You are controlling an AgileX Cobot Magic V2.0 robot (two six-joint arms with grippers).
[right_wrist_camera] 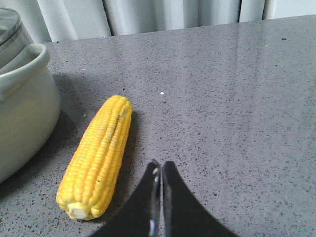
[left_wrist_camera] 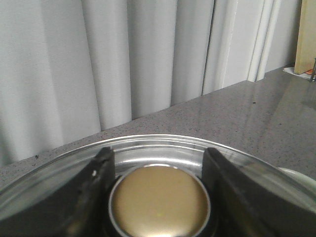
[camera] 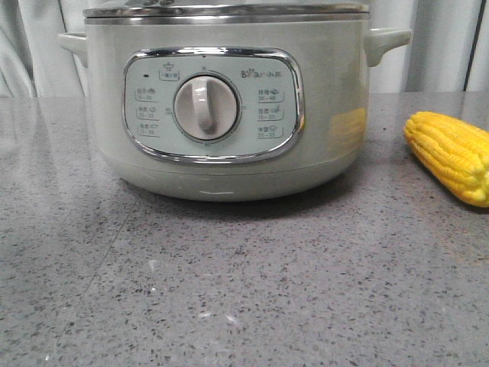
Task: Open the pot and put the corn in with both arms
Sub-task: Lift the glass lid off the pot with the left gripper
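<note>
Left wrist view: left pincer (left_wrist_camera: 159,197) open around smooth brass-coloured round lid knob (left_wrist_camera: 159,201).

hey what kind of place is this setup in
Probably a staged kitchen-style counter in a lab rather than a real kitchen: a grey speckled stone countertop, a Bear electric pot with a corn cob beside it, and plain pale curtains behind.

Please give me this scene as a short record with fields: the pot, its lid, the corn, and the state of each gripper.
pot: on the grey table, dial side facing the front camera
lid: on the pot
lid knob: between the left gripper's fingers
left gripper: open, astride the knob
corn: lying on the table beside the pot, to the robot's right
right gripper: shut, empty, beside the corn
</note>
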